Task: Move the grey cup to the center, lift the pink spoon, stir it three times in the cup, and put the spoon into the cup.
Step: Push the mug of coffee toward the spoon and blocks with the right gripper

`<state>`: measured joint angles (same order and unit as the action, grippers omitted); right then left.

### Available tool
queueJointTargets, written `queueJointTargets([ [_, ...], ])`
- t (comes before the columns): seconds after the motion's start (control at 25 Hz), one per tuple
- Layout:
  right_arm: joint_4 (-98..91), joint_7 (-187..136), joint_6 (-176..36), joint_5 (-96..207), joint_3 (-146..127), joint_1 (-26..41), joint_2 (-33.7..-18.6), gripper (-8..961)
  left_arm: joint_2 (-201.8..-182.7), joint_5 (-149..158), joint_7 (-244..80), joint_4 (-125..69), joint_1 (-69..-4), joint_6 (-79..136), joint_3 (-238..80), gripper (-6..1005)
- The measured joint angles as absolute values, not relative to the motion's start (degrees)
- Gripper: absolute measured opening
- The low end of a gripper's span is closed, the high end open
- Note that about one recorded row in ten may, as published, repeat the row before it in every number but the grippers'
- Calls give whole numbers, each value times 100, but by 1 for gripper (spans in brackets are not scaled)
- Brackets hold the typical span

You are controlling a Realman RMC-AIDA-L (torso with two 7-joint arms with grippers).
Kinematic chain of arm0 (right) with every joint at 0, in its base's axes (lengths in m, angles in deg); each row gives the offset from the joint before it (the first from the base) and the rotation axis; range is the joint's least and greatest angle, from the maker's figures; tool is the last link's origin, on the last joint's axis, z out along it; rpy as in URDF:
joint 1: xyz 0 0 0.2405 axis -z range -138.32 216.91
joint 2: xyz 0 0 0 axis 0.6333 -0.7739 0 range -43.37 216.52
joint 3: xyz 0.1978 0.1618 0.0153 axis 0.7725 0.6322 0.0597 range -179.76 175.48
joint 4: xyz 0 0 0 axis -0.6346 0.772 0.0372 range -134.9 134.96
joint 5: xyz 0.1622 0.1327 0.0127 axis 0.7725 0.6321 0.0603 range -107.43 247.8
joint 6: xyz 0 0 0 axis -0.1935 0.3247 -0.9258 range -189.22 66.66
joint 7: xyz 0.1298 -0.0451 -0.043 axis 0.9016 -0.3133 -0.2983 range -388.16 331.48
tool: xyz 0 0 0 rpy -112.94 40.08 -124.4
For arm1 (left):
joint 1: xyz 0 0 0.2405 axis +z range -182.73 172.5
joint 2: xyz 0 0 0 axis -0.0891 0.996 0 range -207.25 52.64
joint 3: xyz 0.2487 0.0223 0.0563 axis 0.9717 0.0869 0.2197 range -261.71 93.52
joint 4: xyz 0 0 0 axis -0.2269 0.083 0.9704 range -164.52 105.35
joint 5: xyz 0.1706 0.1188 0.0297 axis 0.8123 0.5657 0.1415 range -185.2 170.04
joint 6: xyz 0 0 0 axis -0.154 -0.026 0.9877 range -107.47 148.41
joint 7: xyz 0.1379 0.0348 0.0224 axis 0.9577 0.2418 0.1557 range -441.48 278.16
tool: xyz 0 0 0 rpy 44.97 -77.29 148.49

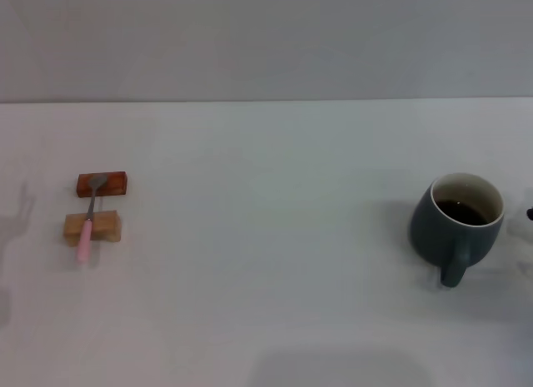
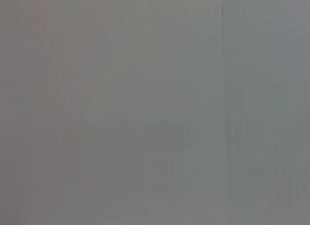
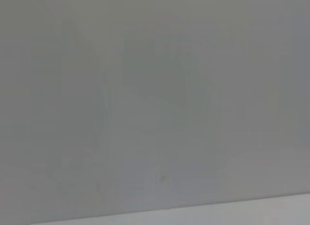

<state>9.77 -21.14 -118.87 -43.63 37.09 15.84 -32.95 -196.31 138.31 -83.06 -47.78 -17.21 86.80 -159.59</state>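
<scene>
Plain grey surface [image 2: 121, 113] — fills the left wrist view edge to edge. One thin dark vertical line [image 2: 222, 12] near one side — faint. No object, gripper or finger visible.

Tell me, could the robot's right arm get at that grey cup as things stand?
Probably yes: the grey cup stands alone on the robot's right of the table, handle toward the robot, nothing around it. The arm itself isn't visible.

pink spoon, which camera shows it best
The head view: the pink spoon lies in full sight across a reddish-brown block and a light wooden block, at the robot's left. Both wrist views show only a blank grey surface, no spoon.
</scene>
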Motion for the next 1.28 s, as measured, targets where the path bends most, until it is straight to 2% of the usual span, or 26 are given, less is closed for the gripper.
queueJointTargets([
  [1.28,1505,-2114,-11430,-4362,2532,1137,-3308,0,-19637,13832,-8306,-4786,-1798,8671,-15886,826],
])
